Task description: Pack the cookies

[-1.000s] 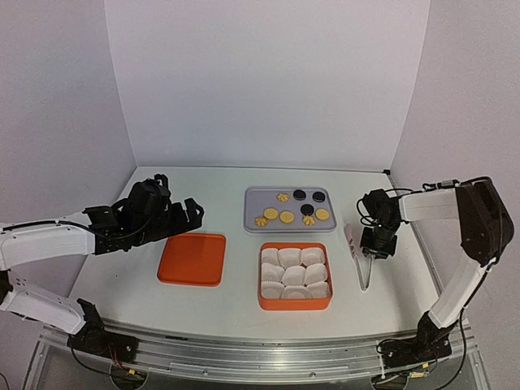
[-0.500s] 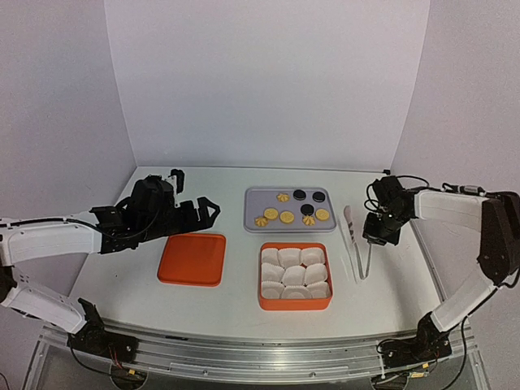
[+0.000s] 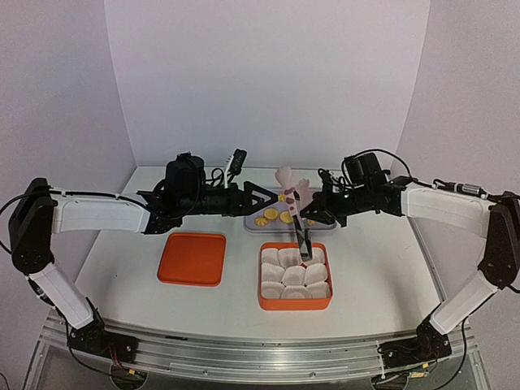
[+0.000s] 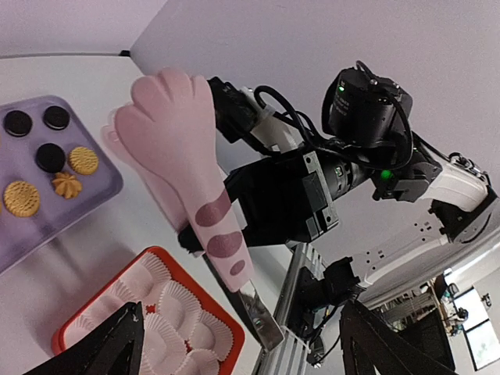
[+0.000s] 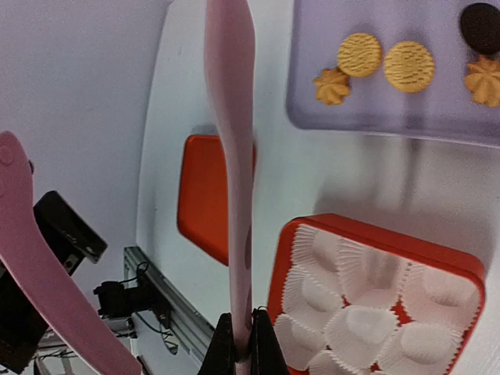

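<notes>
The top external camera is mounted high behind the arm bases and looks down and forward over the whole table [image 3: 122, 244], with the bases at 6 o'clock and the back wall at 12. It is the farthest view.

The left wrist camera sits close to the pink tongs [image 4: 176, 133] and faces the right arm [image 4: 367, 117]. In its view the purple tray [image 4: 86, 191] is at 9 o'clock and the orange box [image 4: 231, 334] at 7.

The right wrist camera looks steeply down along the tongs from close range. The tray and cookies [image 5: 406, 66] are at 1 o'clock, the box at 5 and the orange lid [image 5: 199, 195] at 9.

All three views share the tongs, tray and box.
</notes>
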Tool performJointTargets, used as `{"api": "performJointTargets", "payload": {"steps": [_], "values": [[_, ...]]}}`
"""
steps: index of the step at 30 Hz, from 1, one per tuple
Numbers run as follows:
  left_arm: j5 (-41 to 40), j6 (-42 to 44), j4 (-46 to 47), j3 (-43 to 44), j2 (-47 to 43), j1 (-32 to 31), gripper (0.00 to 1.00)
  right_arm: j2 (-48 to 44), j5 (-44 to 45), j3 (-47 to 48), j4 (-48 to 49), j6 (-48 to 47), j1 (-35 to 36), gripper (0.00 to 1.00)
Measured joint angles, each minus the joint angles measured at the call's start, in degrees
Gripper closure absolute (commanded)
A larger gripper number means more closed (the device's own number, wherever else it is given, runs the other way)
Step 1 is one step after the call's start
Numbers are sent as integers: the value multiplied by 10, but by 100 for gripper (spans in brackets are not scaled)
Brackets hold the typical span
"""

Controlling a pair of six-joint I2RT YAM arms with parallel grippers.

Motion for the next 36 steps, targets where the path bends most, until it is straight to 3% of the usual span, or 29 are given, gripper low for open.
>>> {"api": "performJointTargets", "payload": {"steps": [6,14,18,21,22,25,26,28,29,36], "values": [[76,-34,69,8,32,0,30,15,-69,8,73,33,22,100],[94,-53,101,8,37,0,47,44,-104,14,101,35,42,100],[102,-66,118,17,49,0,67,45,-116,14,105,28,56,100],[110,-66,125,31,59,0,97,45,-126,15,111,22,62,100],[109,-71,125,33,60,0,100,45,-129,15,115,22,63,100],[117,-67,139,35,60,-1,100,45,-135,15,126,18,63,75],[119,-66,147,36,60,-3,100,44,-136,15,128,18,64,61],[120,-62,154,36,60,-4,100,41,-134,15,130,20,66,22],[120,-59,154,36,60,-4,100,37,-131,15,130,20,65,15],[132,-36,172,36,59,-2,100,-14,-107,-2,130,16,59,8]]}}
